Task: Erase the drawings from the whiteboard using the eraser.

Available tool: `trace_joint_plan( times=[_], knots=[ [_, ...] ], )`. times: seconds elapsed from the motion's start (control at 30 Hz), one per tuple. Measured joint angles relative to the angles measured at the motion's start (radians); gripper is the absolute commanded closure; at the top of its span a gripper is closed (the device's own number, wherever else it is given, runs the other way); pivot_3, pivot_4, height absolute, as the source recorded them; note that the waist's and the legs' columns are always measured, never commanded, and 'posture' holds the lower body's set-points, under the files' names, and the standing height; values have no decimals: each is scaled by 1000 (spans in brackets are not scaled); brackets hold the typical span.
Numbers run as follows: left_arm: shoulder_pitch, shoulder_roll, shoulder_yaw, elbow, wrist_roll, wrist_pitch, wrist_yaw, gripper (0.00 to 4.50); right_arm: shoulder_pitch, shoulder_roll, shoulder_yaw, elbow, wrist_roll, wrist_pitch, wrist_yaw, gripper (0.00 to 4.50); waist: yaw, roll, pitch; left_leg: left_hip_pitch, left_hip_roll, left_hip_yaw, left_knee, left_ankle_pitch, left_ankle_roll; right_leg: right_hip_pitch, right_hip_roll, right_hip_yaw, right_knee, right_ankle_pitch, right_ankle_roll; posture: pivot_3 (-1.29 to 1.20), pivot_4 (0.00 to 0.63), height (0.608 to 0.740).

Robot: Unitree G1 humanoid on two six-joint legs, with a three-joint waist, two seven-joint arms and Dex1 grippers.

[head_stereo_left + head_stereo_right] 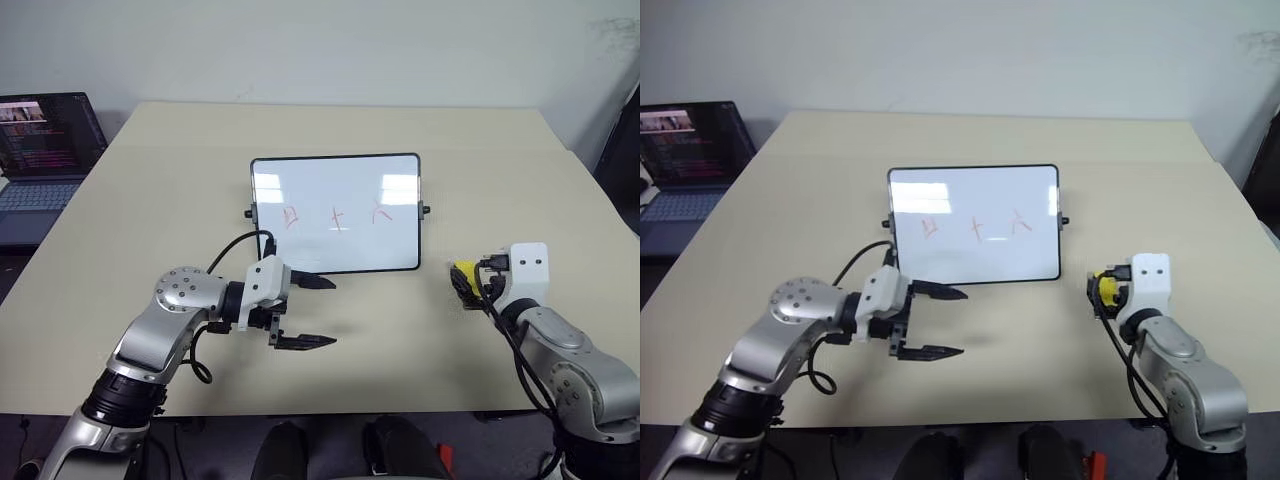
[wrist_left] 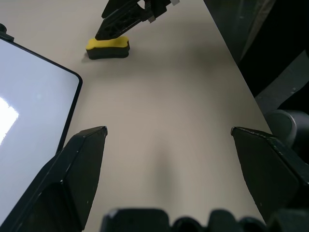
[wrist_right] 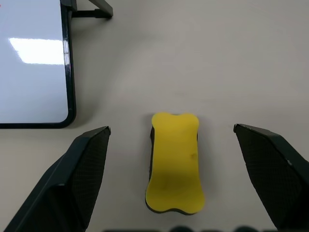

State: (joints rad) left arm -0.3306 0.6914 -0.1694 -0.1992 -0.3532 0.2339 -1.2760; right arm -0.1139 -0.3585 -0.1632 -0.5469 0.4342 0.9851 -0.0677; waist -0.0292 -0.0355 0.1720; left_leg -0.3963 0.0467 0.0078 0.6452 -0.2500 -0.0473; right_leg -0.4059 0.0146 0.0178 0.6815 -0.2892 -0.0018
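Yellow eraser (image 1: 463, 280) is lying on the table (image 1: 150, 200) just right of the whiteboard (image 1: 335, 213), and from my head I'm seeing my right gripper (image 1: 478, 283) sitting right at it, far nearer than my left gripper (image 1: 312, 312), which is hovering spread and empty near the board's lower edge. The red drawings (image 1: 337, 216) are untouched. Through my right wrist, the eraser (image 3: 174, 162) is lying between my wide-open fingers (image 3: 79, 169), its long axis running along them, nothing touching yet. From my left wrist, the eraser (image 2: 107, 48) is sitting well off.
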Motion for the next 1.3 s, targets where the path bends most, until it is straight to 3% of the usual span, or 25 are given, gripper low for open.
trace_joint_plan(
  times=[0.53,0.63,0.9,1.3],
  knots=[
    [0,0,0,-28,-1,34,30,0,-66,29,7,178,-92,-62,74,30,0,0,0,0,0,0,0,0,0,0,0,0,0,1,-1,0,150,740],
    [0,0,0,-30,-1,42,33,0,-66,29,4,192,-99,-65,87,610,0,0,0,0,0,0,0,0,0,0,0,0,0,1,-1,0,150,740],
    [0,0,0,-39,-1,49,45,0,-77,54,-9,216,-111,-80,88,3306,-1,0,0,0,0,0,0,0,0,0,0,0,0,1,-1,0,150,740],
    [41,-17,74,-84,-40,187,206,0,9,40,-11,95,-113,-78,137,3324,-1,0,0,0,1,-3,0,0,0,0,-1,0,0,1,-1,0,150,740]
  ],
)
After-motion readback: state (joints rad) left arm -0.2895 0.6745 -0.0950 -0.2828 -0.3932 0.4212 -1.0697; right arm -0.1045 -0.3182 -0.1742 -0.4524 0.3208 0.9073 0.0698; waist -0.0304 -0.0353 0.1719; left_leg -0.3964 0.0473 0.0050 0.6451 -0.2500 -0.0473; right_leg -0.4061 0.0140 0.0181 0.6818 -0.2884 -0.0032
